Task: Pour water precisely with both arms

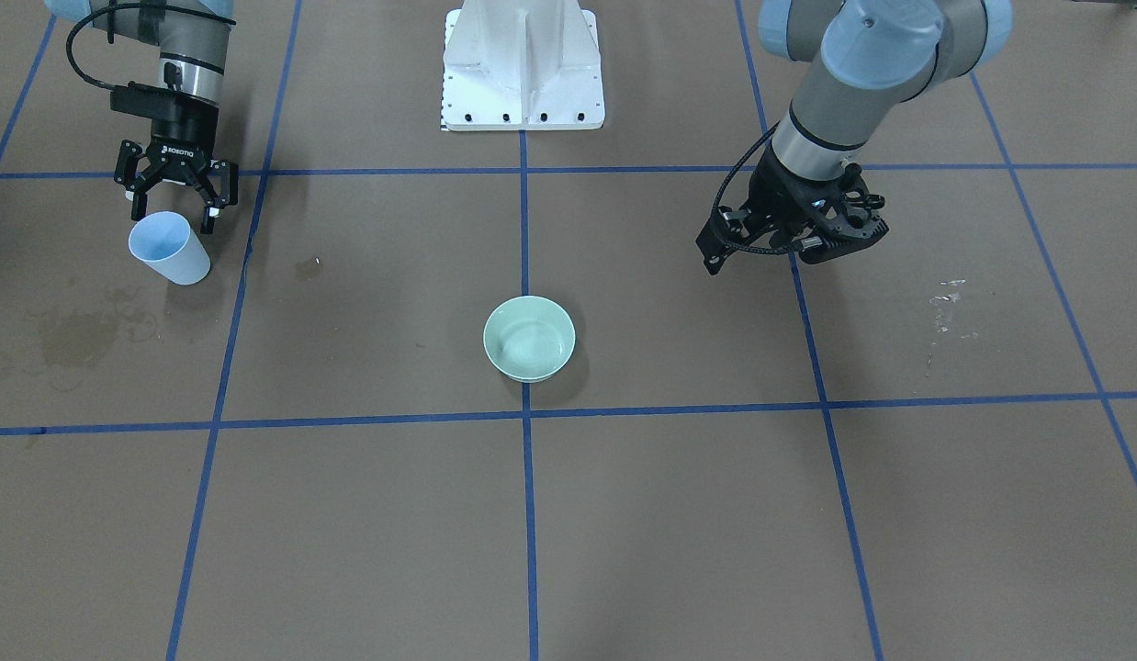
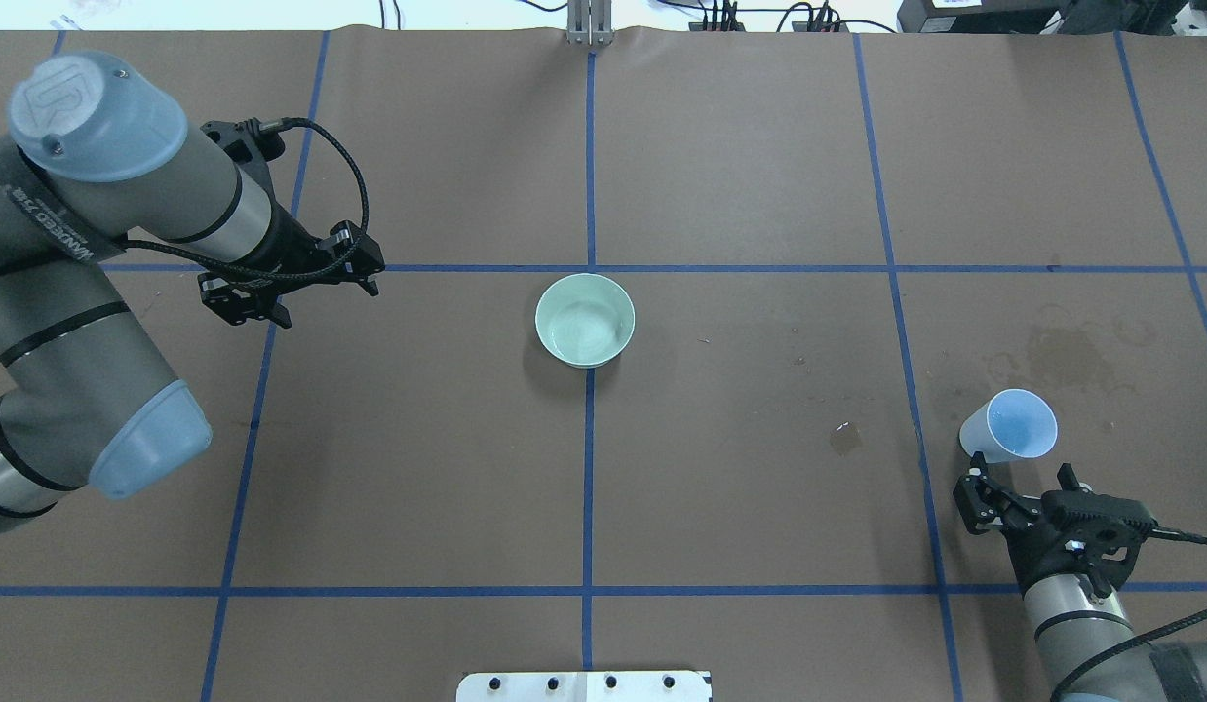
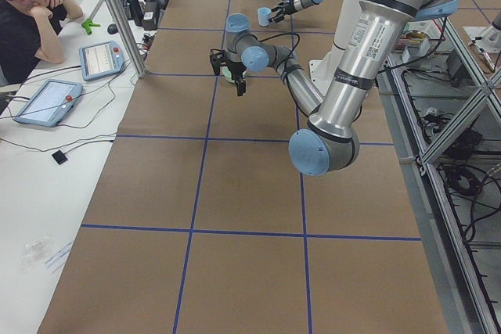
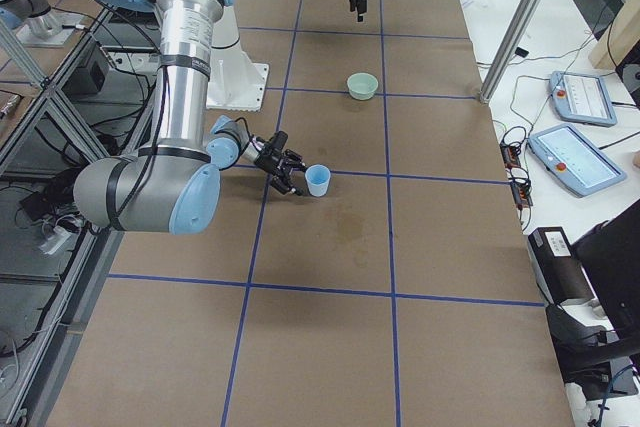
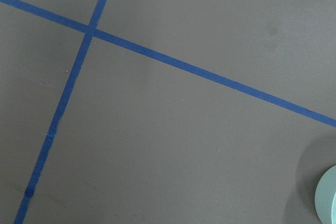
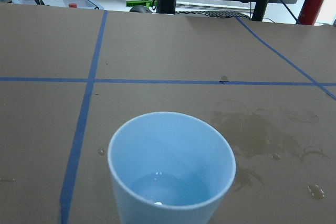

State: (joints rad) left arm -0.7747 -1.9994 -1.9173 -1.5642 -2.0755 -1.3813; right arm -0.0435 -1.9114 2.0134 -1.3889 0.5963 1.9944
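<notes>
Fingers (image 1: 218,202) on the right gripper (image 1: 172,207) are spread wide just behind the blue cup (image 1: 172,250), apart from it. The left gripper (image 1: 713,260) looks wide open and empty. The cup stands on the table's right side with a little water (image 6: 163,188) inside. Probably light, thin and squashy, so grab mid-wall gently.

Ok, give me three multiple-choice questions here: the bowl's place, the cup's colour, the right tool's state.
1. Where does the green bowl stand? A. on the centre tape line B. on a shelf C. inside a sink
2. What colour is the cup? A. red B. white C. light blue
3. The right tool is A. shut on the cup B. open, cup free C. out of view
Answers: 1A, the tape runs under it; 2C, its wall is pale blue; 3B, it is spread wide behind the cup.
</notes>
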